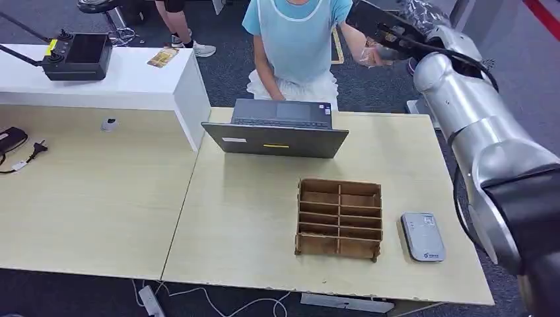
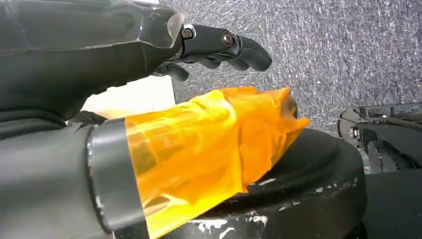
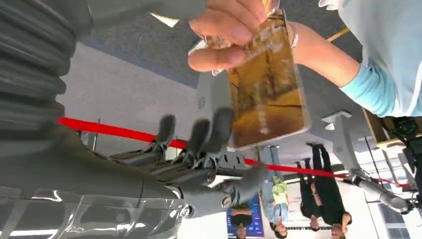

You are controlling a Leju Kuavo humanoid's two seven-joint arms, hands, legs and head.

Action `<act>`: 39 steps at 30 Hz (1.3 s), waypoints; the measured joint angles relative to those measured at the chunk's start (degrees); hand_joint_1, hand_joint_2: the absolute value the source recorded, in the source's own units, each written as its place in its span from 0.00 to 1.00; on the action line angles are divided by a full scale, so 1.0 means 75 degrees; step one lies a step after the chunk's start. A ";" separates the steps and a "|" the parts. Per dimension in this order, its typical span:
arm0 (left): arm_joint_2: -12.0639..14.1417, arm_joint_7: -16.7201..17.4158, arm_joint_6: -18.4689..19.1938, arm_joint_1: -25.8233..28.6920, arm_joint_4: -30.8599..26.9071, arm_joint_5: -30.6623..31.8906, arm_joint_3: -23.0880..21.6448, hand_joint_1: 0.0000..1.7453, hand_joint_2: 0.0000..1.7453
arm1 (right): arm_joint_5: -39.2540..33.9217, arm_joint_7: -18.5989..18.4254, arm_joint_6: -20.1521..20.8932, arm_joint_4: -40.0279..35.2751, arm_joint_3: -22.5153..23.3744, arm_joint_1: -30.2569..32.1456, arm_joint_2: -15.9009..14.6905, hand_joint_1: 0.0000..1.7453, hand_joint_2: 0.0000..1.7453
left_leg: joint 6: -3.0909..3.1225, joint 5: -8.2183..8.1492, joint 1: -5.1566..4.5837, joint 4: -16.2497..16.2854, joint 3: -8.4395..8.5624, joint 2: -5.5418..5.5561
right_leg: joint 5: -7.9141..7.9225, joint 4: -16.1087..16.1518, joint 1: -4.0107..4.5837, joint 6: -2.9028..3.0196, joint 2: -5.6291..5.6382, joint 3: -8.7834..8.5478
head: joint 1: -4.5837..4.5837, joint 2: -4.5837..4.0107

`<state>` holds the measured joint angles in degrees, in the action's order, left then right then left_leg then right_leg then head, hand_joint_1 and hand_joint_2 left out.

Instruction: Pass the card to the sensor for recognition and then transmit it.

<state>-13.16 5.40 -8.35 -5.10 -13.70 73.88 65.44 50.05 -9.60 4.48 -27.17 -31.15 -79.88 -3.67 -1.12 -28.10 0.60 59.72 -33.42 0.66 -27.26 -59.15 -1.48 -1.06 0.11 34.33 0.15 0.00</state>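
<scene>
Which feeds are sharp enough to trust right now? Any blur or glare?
Head view: even light, sharp, the reader clear. Right wrist view: the card and the person's hand are motion-blurred. Left wrist view: the orange tape close-up and carpet are sharp.

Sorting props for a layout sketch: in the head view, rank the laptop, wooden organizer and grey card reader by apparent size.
1. Laptop
2. Organizer, somewhat smaller, though nearer the camera
3. Card reader, clearly smallest

No readable text anywhere, the small logo on the grey sensor (image 1: 422, 236) too blurred.
</scene>
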 joint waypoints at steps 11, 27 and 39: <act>0.0000 0.0000 -0.0012 0.0001 0.0000 0.0023 -0.0032 0.00 0.00 | 0.0201 0.0096 -0.0353 -0.0306 0.0297 0.0003 -0.0032 0.00 1.00 | 0.0000 0.0000 0.0000 0.0000 -0.0001 0.0000 | 0.0000 0.0000 0.0000 0.0000 0.0001 0.0001 | 0.0003 0.0000; 0.0003 -0.0020 -0.0137 0.0009 0.0000 -0.0172 -0.0029 0.00 0.00 | -0.1758 0.0868 0.0200 -0.2546 0.1387 0.0559 -0.0195 0.00 1.00 | 0.0000 0.0000 0.0000 0.0000 0.0000 0.0000 | 0.0000 0.0000 0.0000 0.0000 0.0002 0.0002 | 0.0000 0.0000; 0.0003 -0.0052 -0.0222 0.0029 0.0000 -0.0300 0.0000 0.00 0.00 | -0.4743 0.1402 0.1192 -0.3607 0.1961 0.1256 -0.0559 0.00 1.00 | 0.0000 -0.0001 -0.0001 0.0000 -0.0003 0.0003 | 0.0000 0.0001 -0.0001 0.0000 -0.0002 0.0001 | 0.0000 0.0000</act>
<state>-13.14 5.01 -10.01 -4.88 -13.70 71.62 65.44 14.48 0.92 13.42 -54.22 -16.44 -70.46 -7.87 -1.11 -28.11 0.60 59.72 -33.44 0.67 -27.26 -59.15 -1.48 -1.06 0.09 34.34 0.15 0.00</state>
